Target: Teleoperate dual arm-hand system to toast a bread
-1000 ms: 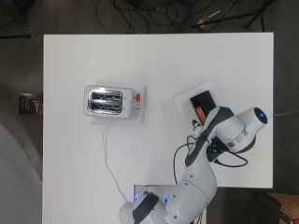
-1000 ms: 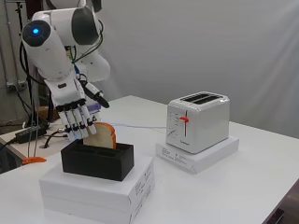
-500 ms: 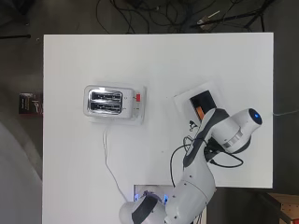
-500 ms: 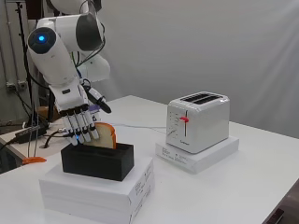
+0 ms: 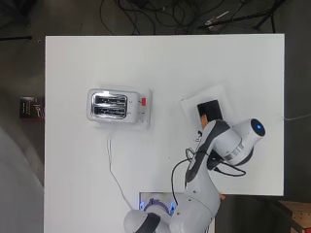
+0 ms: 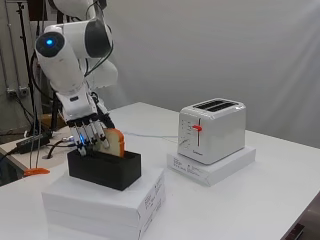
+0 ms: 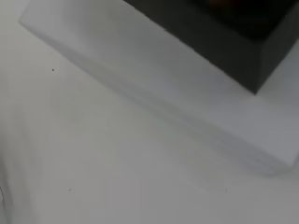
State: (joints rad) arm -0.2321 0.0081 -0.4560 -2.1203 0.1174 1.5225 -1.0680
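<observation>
A plain grey wall [image 6: 210, 45] stands behind the white table [image 5: 160, 68], with black cables [image 5: 160, 12] across the dark floor [image 5: 22, 58].

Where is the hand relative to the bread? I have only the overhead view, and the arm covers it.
Observer: In the side view the hand hangs fingers-down at the far end of the black holder, right beside the bread slice.
Operator: Has it gripped the slice?
Observer: I cannot tell; the fingers overlap the slice's edge, but the slice stands upright in the holder.
Operator: What does the holder sit on?
Observer: A stack of white boxes, as the side view shows.
Operator: Is the toaster's lever down?
Observer: No, the red lever on the toaster sits high in its slot.
</observation>
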